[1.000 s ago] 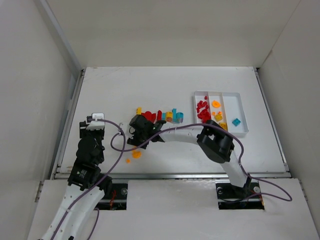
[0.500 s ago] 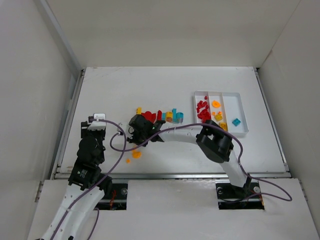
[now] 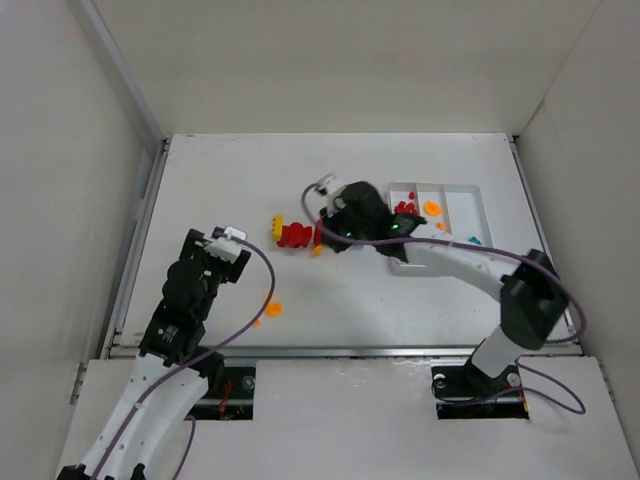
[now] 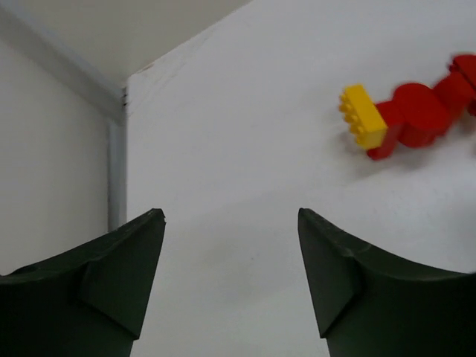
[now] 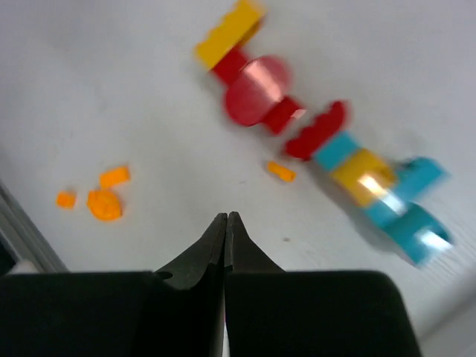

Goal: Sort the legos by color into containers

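- There are the loose legos (image 3: 295, 236), in a short row mid-worktop. A yellow brick (image 5: 230, 30) sits at one end, red pieces (image 5: 256, 93) next, then cyan (image 5: 338, 149), yellow and cyan again, blurred in the right wrist view.
- One small orange piece (image 5: 281, 171) lies just beside the row, and more orange bits (image 3: 272, 309) sit well apart, toward the near edge.
- The white tray (image 3: 482, 205) is to the right of the row. It has red in its left compartment and orange in the middle one, with a cyan piece further right. The right arm hides its near part.
- Right tool (image 5: 225, 217): fingers pressed together with nothing between them, aimed at the worktop (image 3: 230, 180) just short of the row.
- Left tool (image 4: 230, 219): fingers apart and gripping nothing, off to the left, facing bare worktop beside the yellow end of the row.
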Motion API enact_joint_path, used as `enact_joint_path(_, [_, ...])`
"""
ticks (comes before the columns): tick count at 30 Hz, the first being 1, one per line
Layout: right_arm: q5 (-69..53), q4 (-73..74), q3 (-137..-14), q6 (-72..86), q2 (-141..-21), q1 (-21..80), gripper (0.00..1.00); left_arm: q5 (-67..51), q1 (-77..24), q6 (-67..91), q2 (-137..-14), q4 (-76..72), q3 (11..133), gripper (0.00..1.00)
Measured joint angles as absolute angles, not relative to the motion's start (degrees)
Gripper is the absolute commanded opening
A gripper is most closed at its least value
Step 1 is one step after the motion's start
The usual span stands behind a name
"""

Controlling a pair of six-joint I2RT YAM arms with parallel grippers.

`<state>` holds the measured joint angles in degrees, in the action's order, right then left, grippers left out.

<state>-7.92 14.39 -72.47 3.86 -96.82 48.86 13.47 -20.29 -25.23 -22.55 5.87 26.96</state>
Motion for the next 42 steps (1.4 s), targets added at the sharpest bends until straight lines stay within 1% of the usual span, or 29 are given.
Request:
enact_joint_path(1, [-7.1, 13.3, -71.3, 6.1, -94.0, 46.7, 0.0, 10.1, -20.3, -26.8, -24.0, 7.2, 27.7, 0.72])
enact_joint_path(5, [-1.6, 9.8, -62.2, 15.5, -80.4, 34.7, 0.0, -0.9, -20.3, -32.5, -33.3, 12.1, 32.2, 0.72])
enact_joint_path(6, [0.3, 9.8, -59.6, 17.4, -77.2, 31.5, 0.0, -2.5, -20.4, -33.8, -36.6, 13.1, 33.5, 0.66])
enact_joint_path(7, [1.6, 9.9, -57.3, 18.9, -74.7, 28.3, 0.0, -3.7, -20.5, -34.8, -39.8, 14.1, 34.8, 0.64])
enact_joint_path(9, [3.6, 10.2, -54.0, 20.7, -71.4, 23.8, 0.0, -5.7, -20.5, -36.4, -46.8, 16.6, 37.6, 0.62])
enact_joint_path(12, [4.7, 11.0, -52.1, 21.2, -69.9, 21.7, 0.0, -8.1, -20.5, -38.0, -54.3, 18.7, 40.4, 0.61])
enact_joint_path(14, [4.0, 11.1, -51.5, 20.4, -69.9, 21.8, 0.05, -10.2, -20.5, -39.7, -56.3, 20.1, 40.9, 0.61])
enact_joint_path(18, [1.1, 11.1, -51.5, 17.3, -71.4, 23.4, 0.33, -15.8, -20.5, -46.6, -54.8, 24.8, 40.9, 0.64])
enact_joint_path(19, [0.6, 11.1, -51.5, 16.1, -72.3, 24.8, 0.5, -17.5, -20.5, -48.7, -53.7, 26.3, 40.8, 0.67])
enact_joint_path(20, [0.1, 11.1, -51.6, 14.9, -73.4, 26.6, 0.54, -18.8, -20.5, -50.6, -52.5, 27.6, 40.8, 0.67])
enact_joint_path(21, [-0.3, 11.1, -51.7, 13.6, -74.7, 29.0, 0.56, -20.0, -20.5, -52.1, -51.2, 28.6, 40.5, 0.68])
enact_joint_path(25, [-2.7, 12.1, -56.6, 9.6, -84.6, 39.6, 0.56, -22.3, -20.8, -55.6, -47.3, 30.6, 38.2, 0.68])
enact_joint_path(28, [-4.0, 12.4, -61.3, 9.6, -92.3, 44.0, 0.56, -22.5, -21.1, -55.9, -47.0, 31.3, 37.1, 0.68])
enact_joint_path(31, [-2.8, 13.3, -62.5, 12.8, -95.2, 44.7, 0.57, -22.5, -21.4, -55.5, -46.9, 31.6, 36.9, 0.68])
enact_joint_path(35, [3.1, 18.0, -64.4, 19.5, -95.9, 44.7, 0.65, -22.4, -21.4, -54.8, -45.5, 31.6, 36.2, 0.68])
enact_joint_path(36, [4.5, 19.0, -65.0, 21.2, -95.9, 44.7, 0.74, -22.4, -21.4, -54.7, -45.2, 31.6, 36.0, 0.68])
enact_joint_path(37, [5.7, 19.9, -65.4, 23.0, -95.9, 44.7, 0.78, -22.4, -21.4, -54.7, -44.9, 31.6, 35.8, 0.68])
enact_joint_path(42, [8.6, 22.2, -67.9, 27.6, -98.6, 44.7, 0.78, -22.4, -21.4, -54.5, -44.4, 31.2, 35.4, 0.68])
